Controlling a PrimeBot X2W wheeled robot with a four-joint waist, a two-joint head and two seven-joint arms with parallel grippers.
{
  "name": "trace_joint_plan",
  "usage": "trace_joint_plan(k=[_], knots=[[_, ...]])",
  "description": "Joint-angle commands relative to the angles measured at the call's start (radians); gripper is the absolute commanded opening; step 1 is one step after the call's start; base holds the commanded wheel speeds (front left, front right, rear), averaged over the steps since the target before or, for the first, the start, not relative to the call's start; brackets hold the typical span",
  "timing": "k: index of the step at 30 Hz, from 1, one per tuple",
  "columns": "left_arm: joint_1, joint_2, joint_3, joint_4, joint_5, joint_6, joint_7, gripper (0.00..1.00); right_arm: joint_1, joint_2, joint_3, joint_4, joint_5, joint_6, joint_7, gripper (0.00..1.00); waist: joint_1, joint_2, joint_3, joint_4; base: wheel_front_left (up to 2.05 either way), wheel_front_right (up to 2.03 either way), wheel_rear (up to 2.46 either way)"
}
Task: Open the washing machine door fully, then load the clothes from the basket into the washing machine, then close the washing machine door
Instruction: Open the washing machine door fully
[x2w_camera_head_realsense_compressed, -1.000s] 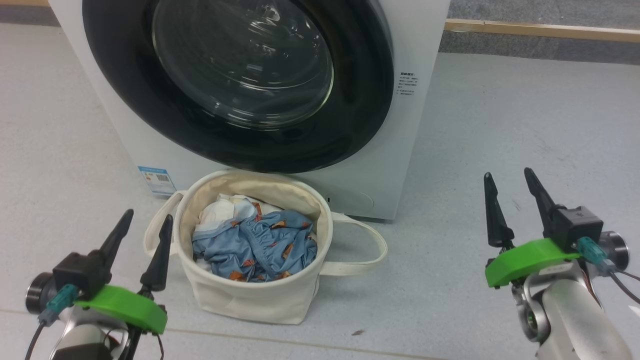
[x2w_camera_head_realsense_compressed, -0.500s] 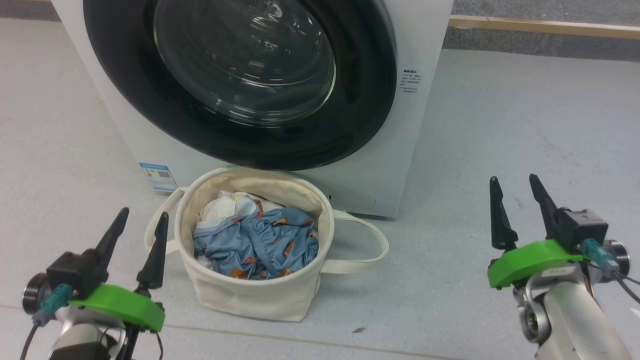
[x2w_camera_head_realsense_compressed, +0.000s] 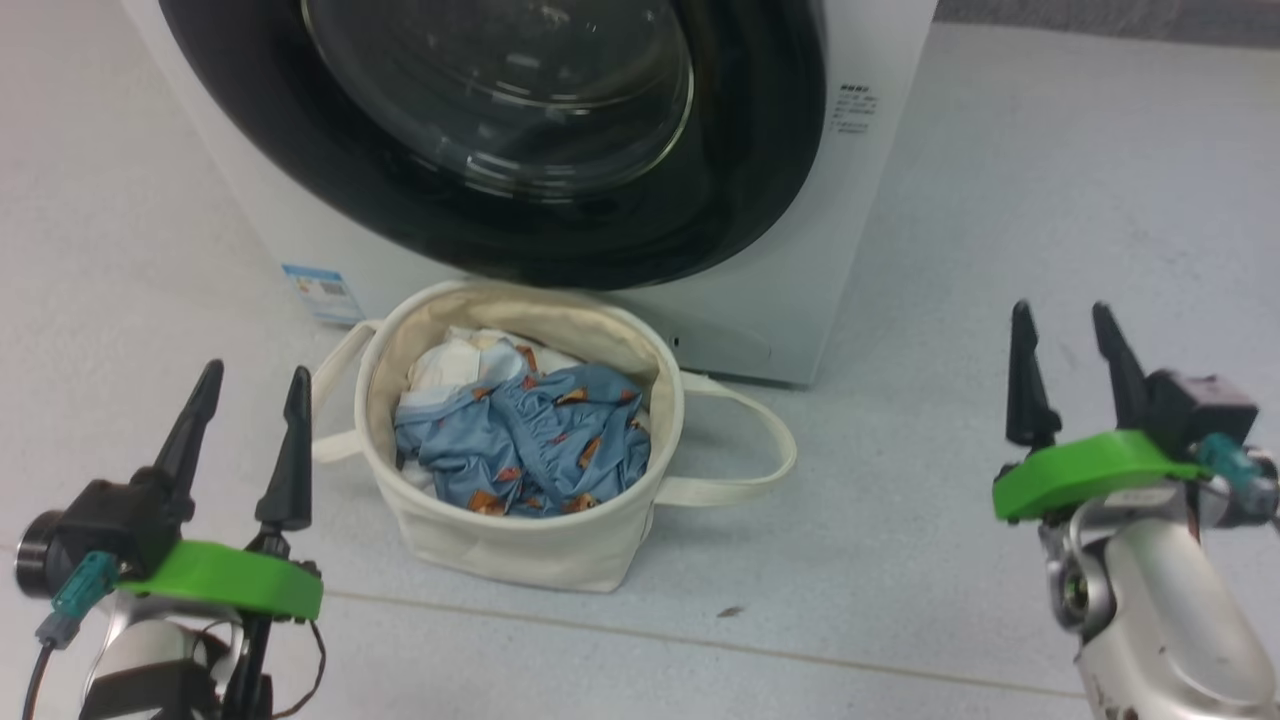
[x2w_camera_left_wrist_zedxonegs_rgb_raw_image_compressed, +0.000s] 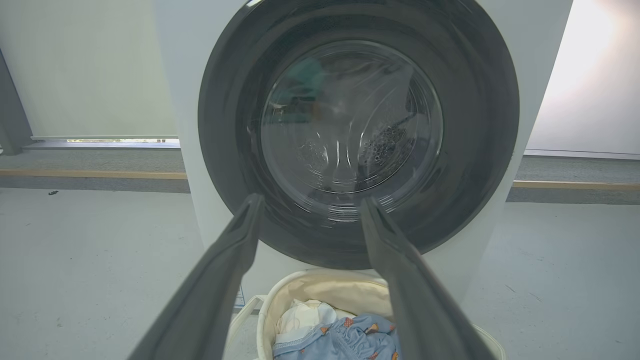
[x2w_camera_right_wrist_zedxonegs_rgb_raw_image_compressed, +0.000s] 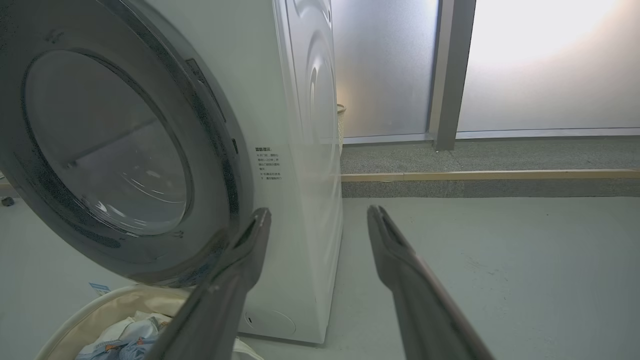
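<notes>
Basket (x2w_camera_head_realsense_compressed: 520, 545) with clothes (x2w_camera_head_realsense_compressed: 540, 450) stands near the left tool (x2w_camera_head_realsense_compressed: 256, 368), well apart from the right tool (x2w_camera_head_realsense_compressed: 1060, 307); both tools are spread wide, empty.

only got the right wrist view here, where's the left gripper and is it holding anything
Observer: The left gripper sits to the left of the basket, clear of its canvas, fingers apart with nothing between them.
Operator: ok, i only catch a corner of the basket, what's in it
Observer: The clothes are inside: a crumpled light blue piece with orange prints lies on top, and a cream-white piece shows behind it on the washing machine side.
</notes>
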Motion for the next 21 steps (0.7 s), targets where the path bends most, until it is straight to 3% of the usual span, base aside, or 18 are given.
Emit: trace_joint_plan(k=[1, 8, 14, 21], knots=[[-0.044, 0.015, 0.041, -0.05, 0.01, 0.005, -0.012, 1.0, -0.053, 0.003, 0.01, -0.028, 0.014, 0.0, -0.012, 1.0, -0.0001, 0.0, 0.023, 0.012, 0.0, 0.0, 0.0], [-0.065, 0.002, 0.049, -0.1, -0.003, -0.006, -0.012, 1.0, -0.117, 0.0, -0.025, -0.026, 0.056, 0.0, -0.012, 1.0, -0.0001, 0.0, 0.082, 0.04, 0.0, 0.0, 0.0], [-0.093, -0.002, 0.063, -0.042, -0.071, -0.008, -0.012, 1.0, -0.185, 0.0, -0.023, -0.032, 0.124, 0.0, -0.012, 1.0, -0.0001, 0.0, 0.136, 0.058, 0.0, 0.0, 0.0], [-0.145, 0.011, 0.05, 0.036, -0.082, -0.008, -0.012, 1.0, -0.302, -0.019, -0.024, -0.005, 0.369, 0.0, -0.012, 1.0, -0.0001, 0.0, 0.215, 0.089, 0.0, 0.0, 0.0]])
